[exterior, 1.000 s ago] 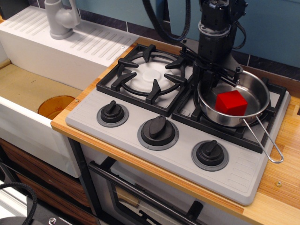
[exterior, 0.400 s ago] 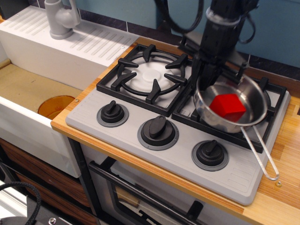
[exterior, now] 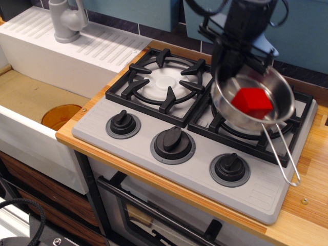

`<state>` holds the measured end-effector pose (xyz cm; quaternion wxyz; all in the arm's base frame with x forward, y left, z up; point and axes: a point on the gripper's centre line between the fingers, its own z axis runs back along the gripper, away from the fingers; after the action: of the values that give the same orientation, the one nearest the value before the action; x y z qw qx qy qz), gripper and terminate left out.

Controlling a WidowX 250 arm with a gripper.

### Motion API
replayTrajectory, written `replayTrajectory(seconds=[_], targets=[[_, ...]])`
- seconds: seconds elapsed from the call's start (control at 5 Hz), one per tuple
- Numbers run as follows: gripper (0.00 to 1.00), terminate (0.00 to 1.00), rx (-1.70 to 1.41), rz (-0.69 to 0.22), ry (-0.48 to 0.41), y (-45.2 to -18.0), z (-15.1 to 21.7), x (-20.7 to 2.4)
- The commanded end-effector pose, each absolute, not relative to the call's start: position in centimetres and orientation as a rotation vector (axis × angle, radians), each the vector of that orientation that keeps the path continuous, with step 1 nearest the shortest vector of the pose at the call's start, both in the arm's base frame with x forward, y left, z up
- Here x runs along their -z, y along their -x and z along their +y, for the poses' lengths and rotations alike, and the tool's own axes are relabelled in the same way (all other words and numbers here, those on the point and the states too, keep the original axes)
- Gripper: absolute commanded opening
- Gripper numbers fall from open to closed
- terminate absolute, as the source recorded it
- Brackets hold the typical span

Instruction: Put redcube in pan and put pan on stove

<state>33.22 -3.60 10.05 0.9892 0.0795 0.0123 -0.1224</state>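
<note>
In the single view, the gripper (exterior: 225, 69) clenched the far-left rim of the pan (exterior: 253, 102), which hung tilted above the right burner of the stove (exterior: 195, 169). The redcube (exterior: 251, 102) sat inside the pan. The cube step looked done; placing the pan was in hand, calling for a carry over to the left burner, a level descent, then release.

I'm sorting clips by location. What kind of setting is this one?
Likely a toy kitchen: a grey two-burner stove with black knobs, a white sink with a faucet beside it, and an oven door below the wooden counter.
</note>
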Motion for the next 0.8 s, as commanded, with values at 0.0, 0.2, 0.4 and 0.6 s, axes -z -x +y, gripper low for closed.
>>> replayTrajectory(seconds=[0.0,0.2,0.4,0.6], targets=[[0.00,0.00,0.282,-0.072,-0.186,-34.8,-1.0,-14.6],[0.00,0.00,0.299,-0.067,-0.197,-35.0,0.6,-15.2],[0.00,0.00,0.323,-0.071,-0.207,-35.2,2.0,-15.4],[0.00,0.00,0.337,-0.075,-0.211,-35.7,3.3,-15.3]])
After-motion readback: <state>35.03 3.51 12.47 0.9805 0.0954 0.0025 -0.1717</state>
